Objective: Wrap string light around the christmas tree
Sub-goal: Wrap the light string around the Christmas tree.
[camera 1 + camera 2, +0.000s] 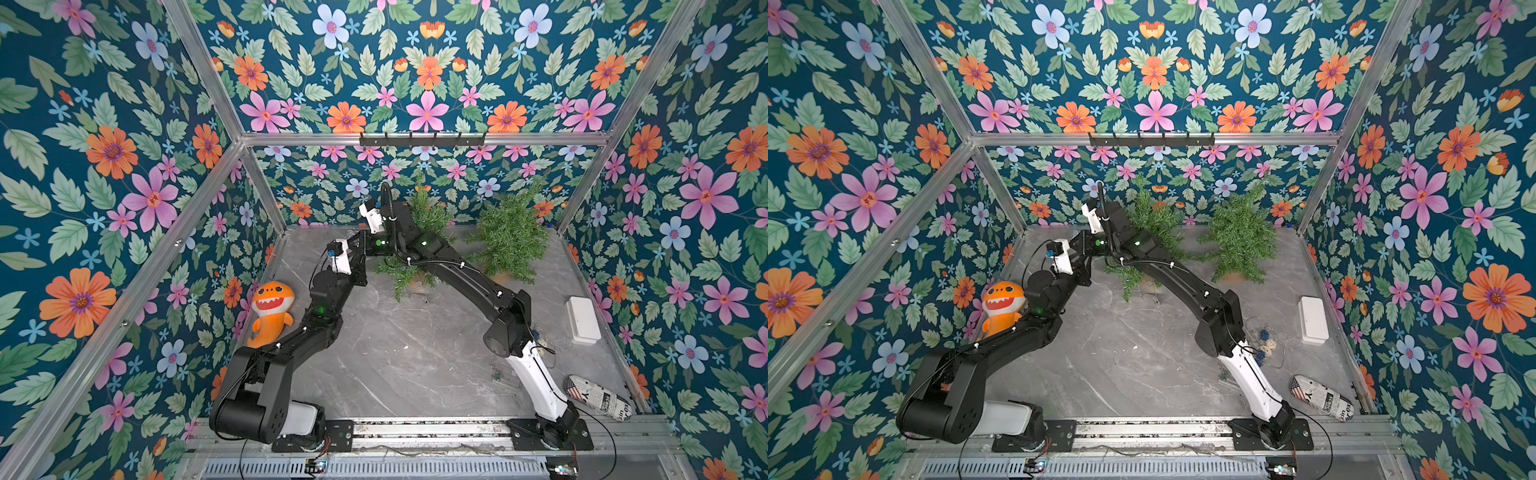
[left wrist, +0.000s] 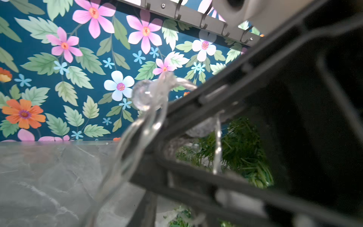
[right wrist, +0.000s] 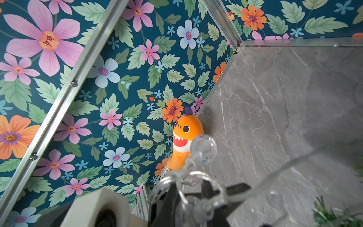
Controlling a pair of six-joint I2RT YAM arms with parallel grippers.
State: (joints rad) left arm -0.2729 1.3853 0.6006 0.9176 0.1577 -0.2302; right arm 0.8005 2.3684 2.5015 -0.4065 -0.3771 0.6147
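Notes taken standing at the rig.

Both arms reach to the back of the desk (image 1: 395,353). They meet at the left flank of the christmas tree (image 1: 428,214), which the right arm partly hides. A second tree (image 1: 512,237) stands apart, toward the right wall.

Right claw (image 3: 193,189): clenched on the string light (image 3: 204,149). Clear wire loops bunch between its black fingers. One clear globe stands above them, off the desk.

Left claw (image 1: 356,248): tip to tip with the right one in both top views. Its wrist view is blurred. Wire and a globe drape over dark bars, with green branches behind. Cannot tell whether it is clamped or released.

String light location: in the air where the two claws meet, just beside the christmas tree. The top views are too coarse to show wire on any branch.

Elsewhere: an orange shark plush (image 1: 272,307) leans against the left wall. A white box (image 1: 582,320) and a newsprint-pattern roll (image 1: 598,397) lie along the right wall.
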